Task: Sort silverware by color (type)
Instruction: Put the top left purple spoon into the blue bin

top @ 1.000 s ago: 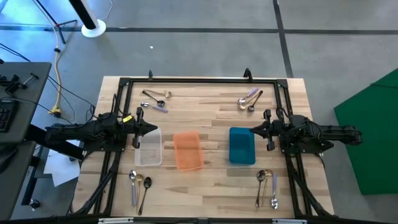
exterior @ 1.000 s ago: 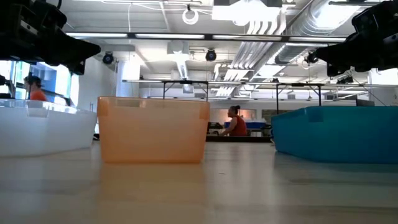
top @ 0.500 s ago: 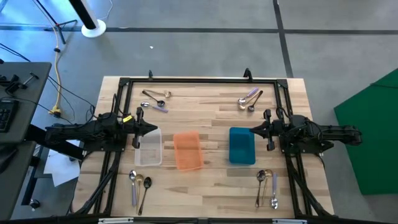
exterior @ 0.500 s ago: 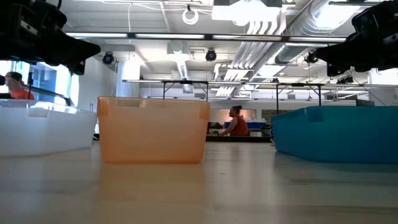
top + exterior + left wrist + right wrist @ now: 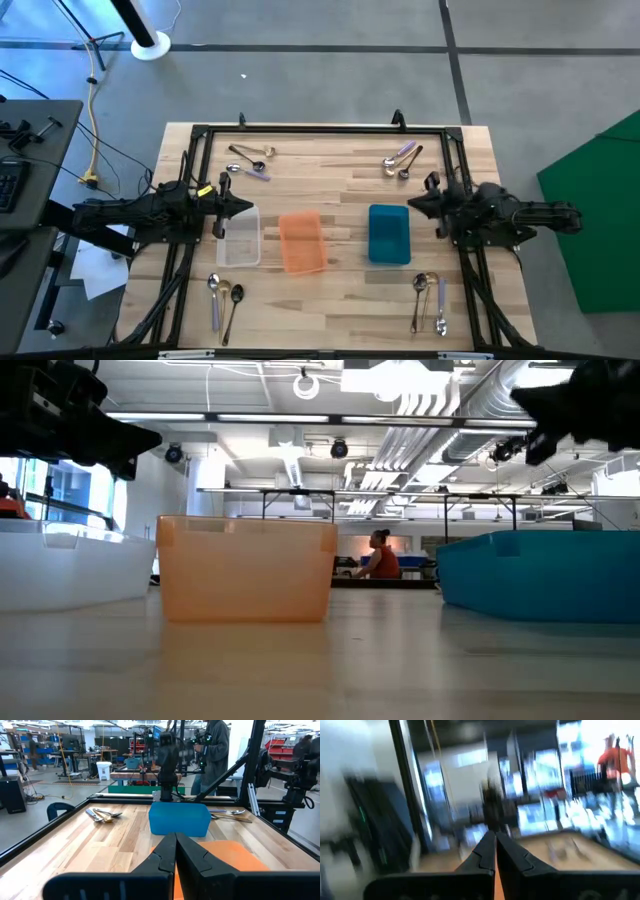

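The spoons lie in four small clusters near the table's corners: far left (image 5: 249, 160), far right (image 5: 401, 160), near left (image 5: 224, 300) and near right (image 5: 430, 300). They are silver, gold and dark, some with lilac handles. My left gripper (image 5: 248, 208) hovers shut over the far end of the clear tray (image 5: 239, 238); its wrist view shows its fingertips (image 5: 175, 840) together. My right gripper (image 5: 410, 199) hangs shut just beyond the far end of the blue tray (image 5: 389, 234); its wrist view (image 5: 495, 842) is smeared.
An orange tray (image 5: 301, 241) sits between the clear and blue trays at the table's middle. A black frame (image 5: 320, 129) runs around the table's edges. People show in the room beyond (image 5: 378, 555). Bare wood lies between the trays and the spoon clusters.
My right gripper has swung up, tilting its tip upward; it stays shut. The spoons and trays have not moved.
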Controlling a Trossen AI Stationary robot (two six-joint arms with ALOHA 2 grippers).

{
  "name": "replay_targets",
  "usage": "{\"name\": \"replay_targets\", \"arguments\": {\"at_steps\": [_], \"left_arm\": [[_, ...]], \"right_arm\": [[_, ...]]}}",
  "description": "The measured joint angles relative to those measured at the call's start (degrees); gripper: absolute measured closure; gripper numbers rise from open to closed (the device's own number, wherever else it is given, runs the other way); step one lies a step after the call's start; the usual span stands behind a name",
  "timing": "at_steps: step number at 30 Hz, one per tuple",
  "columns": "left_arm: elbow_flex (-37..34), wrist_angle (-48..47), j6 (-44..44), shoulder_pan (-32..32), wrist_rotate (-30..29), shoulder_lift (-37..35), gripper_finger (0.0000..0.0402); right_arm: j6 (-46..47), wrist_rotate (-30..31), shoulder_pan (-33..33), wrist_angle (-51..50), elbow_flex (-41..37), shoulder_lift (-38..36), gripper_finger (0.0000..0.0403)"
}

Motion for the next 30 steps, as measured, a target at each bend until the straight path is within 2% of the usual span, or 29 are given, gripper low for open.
{"name": "replay_targets", "arguments": {"at_steps": [3,6,8,14,19,24,30], "left_arm": [[0.0,0.0,0.0,0.0,0.0,0.0,0.0401],[0.0,0.0,0.0,0.0,0.0,0.0,0.0401],[0.0,0.0,0.0,0.0,0.0,0.0,0.0401],[0.0,0.0,0.0,0.0,0.0,0.0,0.0401],[0.0,0.0,0.0,0.0,0.0,0.0,0.0401],[0.0,0.0,0.0,0.0,0.0,0.0,0.0401],[0.0,0.0,0.0,0.0,0.0,0.0,0.0401]], "right_arm": [[4.7,1.3,0.0,13.9,0.0,0.0,0.0402],[5.3,4.4,0.0,26.7,0.0,0.0,0.0402],[5.7,6.1,0.0,30.7,0.1,0.0,0.0402],[9.3,6.8,0.0,27.0,1.6,0.0,0.0402],[13.6,15.4,0.0,27.4,2.0,1.9,0.0402],[11.5,15.3,0.0,24.8,9.9,10.0,0.0402],[4.0,15.5,0.0,6.8,23.8,23.1,0.0402]]}}
